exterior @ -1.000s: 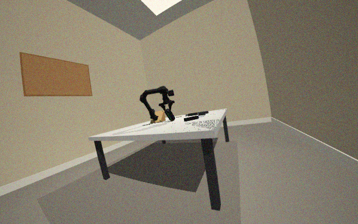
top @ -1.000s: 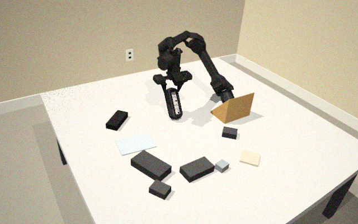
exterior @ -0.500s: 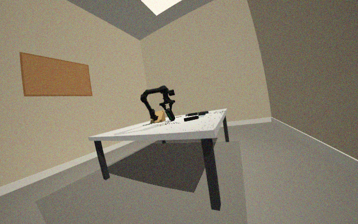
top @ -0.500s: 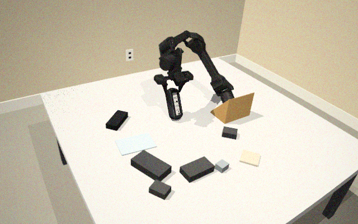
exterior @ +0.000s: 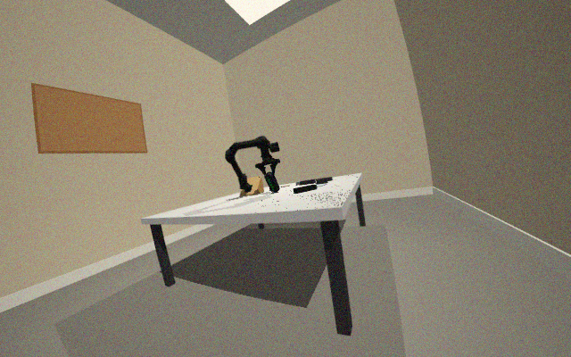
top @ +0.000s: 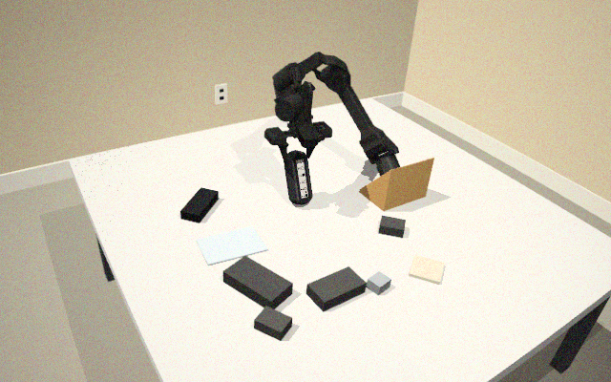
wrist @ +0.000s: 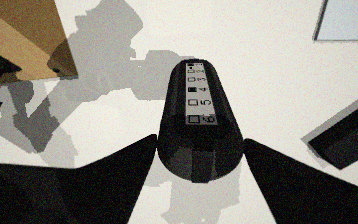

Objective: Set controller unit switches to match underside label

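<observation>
The dark grey controller unit (top: 292, 183) (exterior: 272, 184) (wrist: 228, 117) is steeply tilted, its lower end at or just above the bench. Its underside label (top: 303, 179) (wrist: 191, 96) faces the top view and the wrist camera. In the wrist view squares 1 and 4 are filled; 2, 3 and 5 show as empty outlines. Square 6 is an outline in shadow and looks empty. The gripper (top: 298, 157) (exterior: 270, 173) (wrist: 200, 138) is shut on the unit's upper end, a finger against each side. The switches face away; only faint green shows in the exterior view, their settings unreadable.
A brown wedge (top: 408, 186) (exterior: 254, 185) (wrist: 40, 30) stands by the arm's base. A black block (top: 200, 205) (wrist: 355, 135) and pale blue plate (top: 232, 245) (wrist: 350, 20) lie across from it. Dark blocks (top: 258, 282) (top: 336, 287), a grey cube (top: 378, 283) and cream tile (top: 427, 269) lie farther out.
</observation>
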You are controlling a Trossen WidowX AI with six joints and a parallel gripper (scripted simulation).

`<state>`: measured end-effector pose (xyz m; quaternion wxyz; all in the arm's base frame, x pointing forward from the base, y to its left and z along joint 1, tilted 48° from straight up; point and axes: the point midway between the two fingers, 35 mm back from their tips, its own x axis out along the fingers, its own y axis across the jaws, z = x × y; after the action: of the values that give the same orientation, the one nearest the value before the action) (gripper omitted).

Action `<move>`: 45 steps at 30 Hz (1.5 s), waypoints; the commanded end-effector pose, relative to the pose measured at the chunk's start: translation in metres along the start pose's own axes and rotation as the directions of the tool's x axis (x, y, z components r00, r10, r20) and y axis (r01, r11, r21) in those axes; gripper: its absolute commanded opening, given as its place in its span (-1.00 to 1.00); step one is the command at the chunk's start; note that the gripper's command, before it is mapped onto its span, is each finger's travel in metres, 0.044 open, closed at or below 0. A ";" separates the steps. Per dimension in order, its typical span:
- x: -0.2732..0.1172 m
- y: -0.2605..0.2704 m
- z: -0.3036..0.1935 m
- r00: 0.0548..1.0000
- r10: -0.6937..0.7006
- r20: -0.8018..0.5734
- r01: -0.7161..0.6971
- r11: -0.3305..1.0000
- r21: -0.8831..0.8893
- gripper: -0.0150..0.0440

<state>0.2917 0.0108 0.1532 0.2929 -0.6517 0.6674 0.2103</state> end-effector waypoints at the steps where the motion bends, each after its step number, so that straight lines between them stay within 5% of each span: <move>1: 0.003 0.001 0.008 1.000 0.020 0.005 -0.020 1.000 -0.001 0.65; 45: 0.000 0.001 0.045 1.000 0.020 0.006 -0.020 1.000 -0.001 0.65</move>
<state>0.2958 0.0406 0.1264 0.2941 -0.6515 0.6659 0.2139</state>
